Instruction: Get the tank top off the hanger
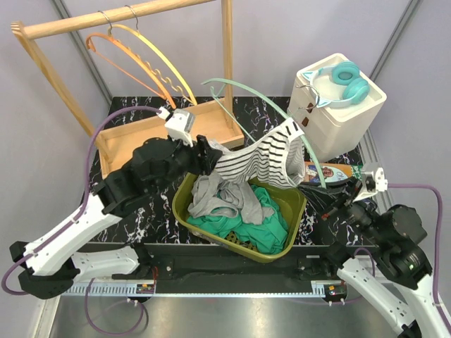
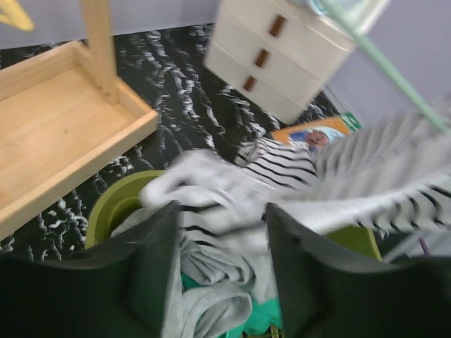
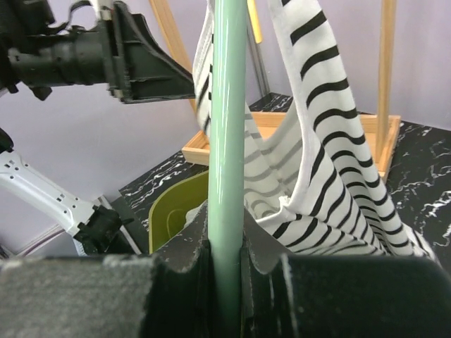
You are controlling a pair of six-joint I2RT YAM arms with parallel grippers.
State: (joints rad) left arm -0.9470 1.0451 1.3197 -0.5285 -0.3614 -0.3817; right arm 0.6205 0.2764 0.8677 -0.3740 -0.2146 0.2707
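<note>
**Q:** Tank top, where?
**A:** The striped tank top [image 1: 264,158] is on the mint hanger [image 3: 227,141], draped off the bar and sagging over the olive basket [image 1: 294,211]. Its low edge sits just above the clothes pile; can't tell if it touches.

**Q:** Your right jaws?
**A:** Narrow, clamped on the hanger bar. In my right wrist view the bar runs straight up from between them, with the stripes hanging just beside it.

**Q:** Left jaws?
**A:** Standing apart, at the top's left end, above the basket's far-left rim. My left wrist view is blurred. Striped and white cloth shows in the gap, and I can't tell if either finger touches it.

**Q:** What's in the basket?
**A:** A grey garment [image 1: 215,197] is heaped at the left, with a teal-green one [image 1: 254,222] under and right of it, spilling toward the front rim.

**Q:** Other containers?
**A:** The wooden tray [image 2: 56,141] at the rack's foot is behind the basket on the black marbled bench [image 1: 151,211]. A white drawer unit [image 1: 338,120] is far right, with teal headphones [image 1: 347,81] on its top.

**Q:** The rack?
**A:** An orange hanger [image 1: 134,60] and a yellow hanger [image 1: 165,60] hang from the rail, both bare.
</note>
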